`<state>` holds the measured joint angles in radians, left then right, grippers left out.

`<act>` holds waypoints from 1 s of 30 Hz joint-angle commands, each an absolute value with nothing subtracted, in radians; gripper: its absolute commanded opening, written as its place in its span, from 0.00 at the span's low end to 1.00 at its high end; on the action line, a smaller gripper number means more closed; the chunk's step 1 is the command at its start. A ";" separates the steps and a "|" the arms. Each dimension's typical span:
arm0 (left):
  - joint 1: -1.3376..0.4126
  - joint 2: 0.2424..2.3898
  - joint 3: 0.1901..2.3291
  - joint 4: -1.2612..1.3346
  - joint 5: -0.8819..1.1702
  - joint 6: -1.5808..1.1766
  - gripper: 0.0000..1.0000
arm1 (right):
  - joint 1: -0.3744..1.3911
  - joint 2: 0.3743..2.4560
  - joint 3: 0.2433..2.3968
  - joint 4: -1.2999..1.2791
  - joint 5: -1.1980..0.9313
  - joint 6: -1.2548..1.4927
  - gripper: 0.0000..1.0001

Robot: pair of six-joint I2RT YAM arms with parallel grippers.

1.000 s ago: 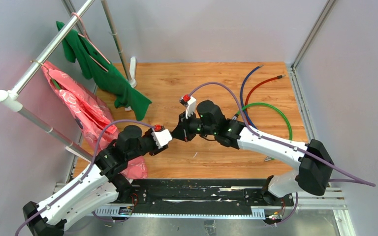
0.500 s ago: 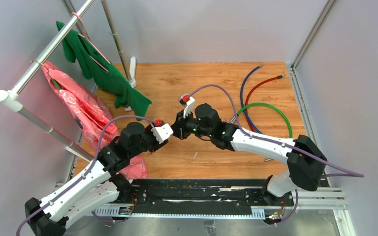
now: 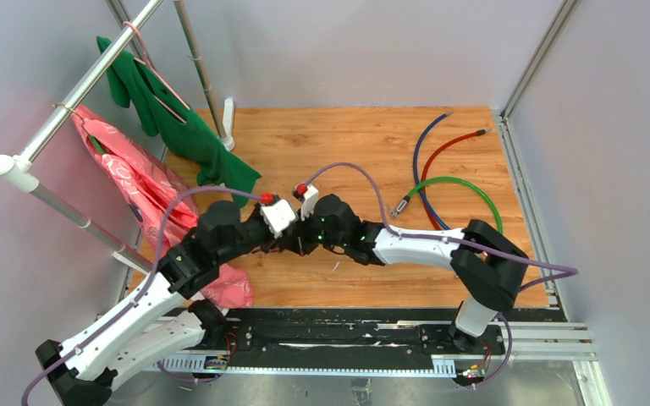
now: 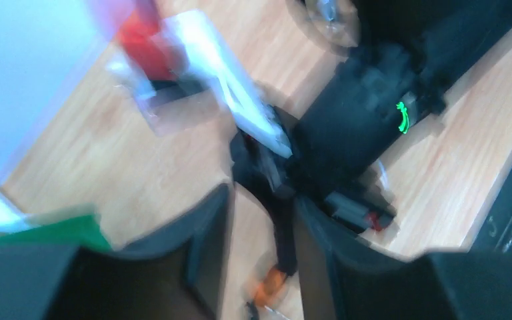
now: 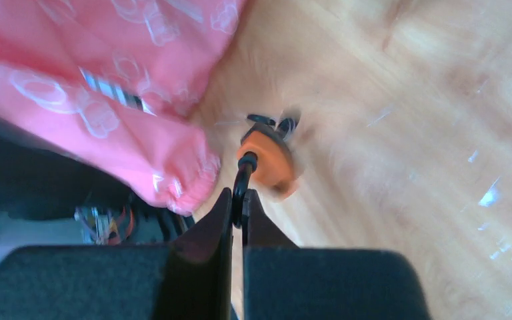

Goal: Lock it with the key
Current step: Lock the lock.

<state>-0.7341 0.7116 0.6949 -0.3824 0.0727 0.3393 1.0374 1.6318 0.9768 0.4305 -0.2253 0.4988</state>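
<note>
An orange lock hangs over the wooden floor by its thin black shackle. My right gripper is shut on that shackle. Dark key rings show blurred just beyond the lock body; the key itself I cannot make out. In the left wrist view my left gripper stands open, and the right gripper's black fingers and the orange lock sit in the gap between its fingers. From above, the two grippers meet nose to nose and hide the lock.
A pink bag hangs close on the left and fills the upper left of the right wrist view. A green garment hangs on the metal rack. Blue, red and green cables lie at the back right.
My right arm has swung left and down, carrying the lock to the left gripper. The left gripper has shifted slightly towards it, and its jaws have narrowed a little.
</note>
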 commanded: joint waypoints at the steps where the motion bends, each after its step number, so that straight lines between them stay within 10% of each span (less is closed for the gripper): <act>1: -0.749 0.681 0.782 0.270 0.257 0.311 0.00 | 1.117 1.679 0.932 0.376 -0.436 0.530 0.00; 8: -0.717 0.615 0.695 0.046 0.207 0.387 0.00 | 1.039 1.493 0.971 0.091 -0.089 0.407 0.00; 19: -0.715 0.571 0.759 -0.301 0.203 0.368 0.00 | 0.855 1.315 0.900 -0.022 -0.202 0.289 0.00; 30: -0.715 0.628 0.747 -0.423 0.466 0.348 0.49 | 0.790 1.144 0.989 -0.229 -0.534 -0.053 0.00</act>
